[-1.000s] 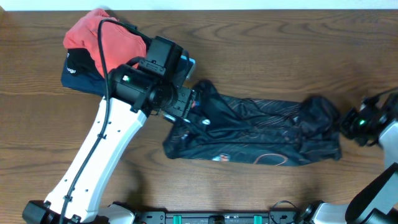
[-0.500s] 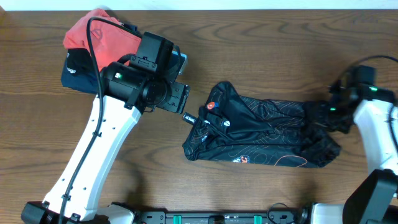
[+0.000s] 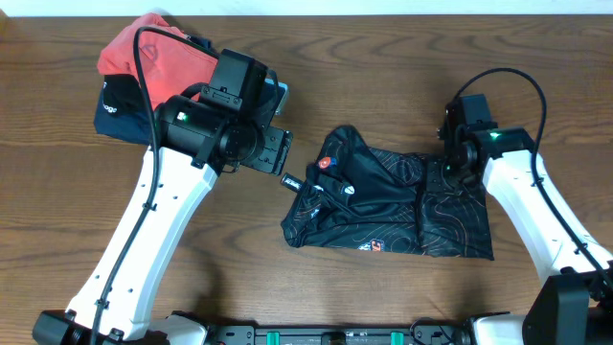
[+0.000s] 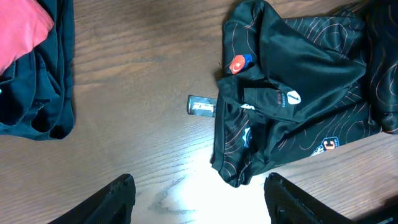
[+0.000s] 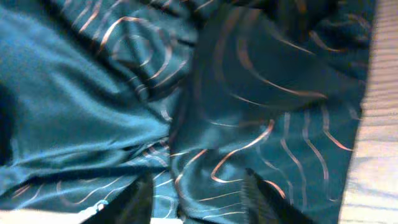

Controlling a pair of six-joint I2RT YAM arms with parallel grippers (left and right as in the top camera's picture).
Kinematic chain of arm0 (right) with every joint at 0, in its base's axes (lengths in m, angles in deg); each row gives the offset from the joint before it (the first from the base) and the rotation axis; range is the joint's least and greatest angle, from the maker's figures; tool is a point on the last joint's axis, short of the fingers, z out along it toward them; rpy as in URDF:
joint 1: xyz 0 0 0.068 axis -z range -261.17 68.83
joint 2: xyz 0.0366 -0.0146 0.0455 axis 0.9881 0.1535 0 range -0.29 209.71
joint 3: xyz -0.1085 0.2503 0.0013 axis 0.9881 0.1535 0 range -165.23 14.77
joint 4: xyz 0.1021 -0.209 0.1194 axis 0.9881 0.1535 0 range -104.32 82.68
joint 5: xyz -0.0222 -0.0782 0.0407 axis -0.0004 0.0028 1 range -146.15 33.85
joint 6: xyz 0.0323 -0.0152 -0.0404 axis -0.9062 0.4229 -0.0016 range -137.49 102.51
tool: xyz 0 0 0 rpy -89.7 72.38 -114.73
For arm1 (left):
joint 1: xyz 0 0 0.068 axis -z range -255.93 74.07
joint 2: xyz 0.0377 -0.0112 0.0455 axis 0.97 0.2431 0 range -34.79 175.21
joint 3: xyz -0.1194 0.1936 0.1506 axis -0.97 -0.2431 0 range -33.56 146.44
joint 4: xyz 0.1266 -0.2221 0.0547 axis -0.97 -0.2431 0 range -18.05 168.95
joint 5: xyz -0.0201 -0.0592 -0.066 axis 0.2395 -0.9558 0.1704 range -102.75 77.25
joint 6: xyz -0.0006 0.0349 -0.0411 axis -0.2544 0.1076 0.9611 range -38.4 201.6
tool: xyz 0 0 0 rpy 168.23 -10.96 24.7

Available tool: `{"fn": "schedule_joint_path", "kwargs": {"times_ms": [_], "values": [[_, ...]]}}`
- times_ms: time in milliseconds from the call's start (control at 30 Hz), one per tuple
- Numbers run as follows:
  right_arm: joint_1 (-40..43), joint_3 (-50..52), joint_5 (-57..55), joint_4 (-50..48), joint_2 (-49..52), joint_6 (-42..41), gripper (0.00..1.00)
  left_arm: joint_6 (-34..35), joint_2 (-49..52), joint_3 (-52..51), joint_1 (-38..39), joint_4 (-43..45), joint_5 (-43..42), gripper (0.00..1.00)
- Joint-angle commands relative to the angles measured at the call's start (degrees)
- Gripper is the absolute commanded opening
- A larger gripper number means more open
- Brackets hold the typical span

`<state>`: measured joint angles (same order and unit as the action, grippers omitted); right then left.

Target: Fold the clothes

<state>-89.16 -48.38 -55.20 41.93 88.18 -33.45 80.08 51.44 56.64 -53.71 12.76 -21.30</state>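
Note:
The clothes, a black jersey (image 3: pixel 383 206) with thin orange contour lines and small logos, lie in a loose bundle at the table's centre. The right end is folded over onto the middle. My right gripper (image 3: pixel 448 165) hovers low over that folded part. In the right wrist view its fingers (image 5: pixel 134 199) stand apart over the jersey cloth (image 5: pixel 124 93), gripping nothing. My left gripper (image 3: pixel 280 153) hangs open just left of the jersey. In the left wrist view the jersey (image 4: pixel 292 93) lies ahead, and only bare wood shows between the jaws of the left gripper (image 4: pixel 202 202).
A coral-red garment (image 3: pixel 153 57) lies on a navy one (image 3: pixel 120 113) at the far left, under the left arm. Both garments, red (image 4: pixel 18 31) and navy (image 4: pixel 43 81), show in the left wrist view. A small black tag (image 4: pixel 201 105) lies on the wood beside the jersey.
My right arm swung left, carrying the jersey's right end over onto the middle, and its jaws have parted. Earlier the left gripper hung open and almost still as the left end slid right.

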Motion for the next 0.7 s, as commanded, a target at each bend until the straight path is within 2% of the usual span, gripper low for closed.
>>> {"fn": "schedule_joint_path", "kwargs": {"times_ms": [0,100,300,333,367,467,500,667], "values": [[3.9,0.3,-3.5,-0.1,-0.1,-2.4,0.39,0.1,-0.3,1.2,-0.3,-0.2,0.7,0.68],[9.6,0.3,-3.0,0.5,-0.1,-2.2,0.29,0.0,-0.3,1.2,-0.3,-0.2,0.7,0.68],[18.1,0.5,6.2,0.3,0.0,1.9,0.33,0.0,-0.3,1.2,-0.3,-0.2,0.7,0.68],[18.2,1.0,6.7,0.0,0.0,1.9,0.31,0.0,-0.3,1.2,-0.3,-0.2,0.7,0.68],[18.1,1.5,7.3,-0.7,0.0,1.6,0.24,0.0,-0.3,1.2,-0.3,-0.2,0.7,0.68],[17.3,5.2,10.2,-5.3,0.0,-1.5,0.07,0.0,-0.3,1.2,-0.3,-0.2,0.7,0.68],[16.9,7.1,11.3,-8.0,0.0,-3.3,0.04,0.0,-0.3,1.2,-0.3,-0.2,0.7,0.68],[14.5,16.6,15.0,-24.4,0.8,-15.7,0.01,0.0,-0.3,1.2,-0.3,-0.2,0.7,0.68]]}}
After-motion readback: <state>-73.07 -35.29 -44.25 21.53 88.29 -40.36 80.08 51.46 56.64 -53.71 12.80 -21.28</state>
